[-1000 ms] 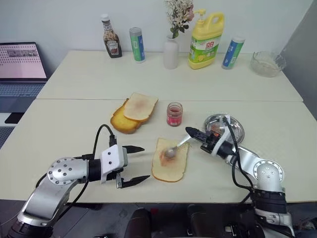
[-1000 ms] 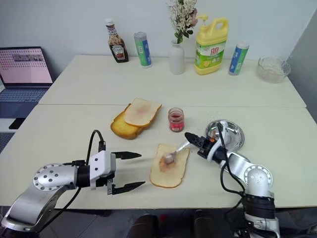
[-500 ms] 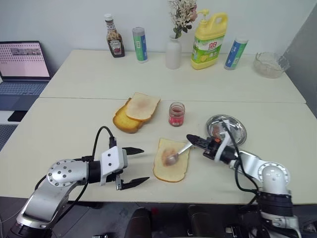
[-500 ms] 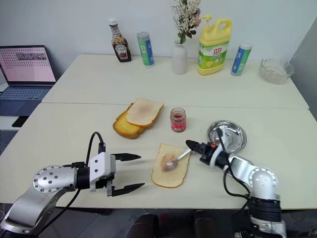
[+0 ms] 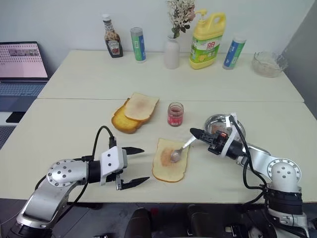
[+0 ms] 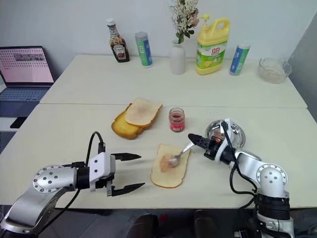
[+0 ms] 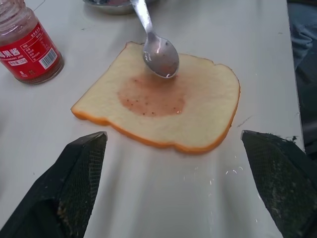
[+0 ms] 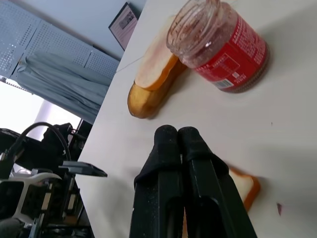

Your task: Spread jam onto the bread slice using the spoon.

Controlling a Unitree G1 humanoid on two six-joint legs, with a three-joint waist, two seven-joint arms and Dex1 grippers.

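Bread slice: the bread slice (image 5: 170,160) lies flat near the front edge of the bench (image 5: 74,124), about midway along it, with a reddish jam smear at its middle.
Spoon: the spoon (image 5: 180,150) has its bowl over the slice's right part, beside the smear; its handle slants up to the right end effector (image 5: 194,134).
Right end effector: fingers pressed together, clamped on the spoon handle (it sits just in front of the round steel dish (image 5: 221,125)).
Left end effector: the left end effector (image 5: 137,165) has its fingers spread wide apart, holding nothing, just left of the slice.
Jam: the jam (image 5: 174,114) jar stands lidless behind the slice, right of the two stacked toast slices (image 5: 133,113).
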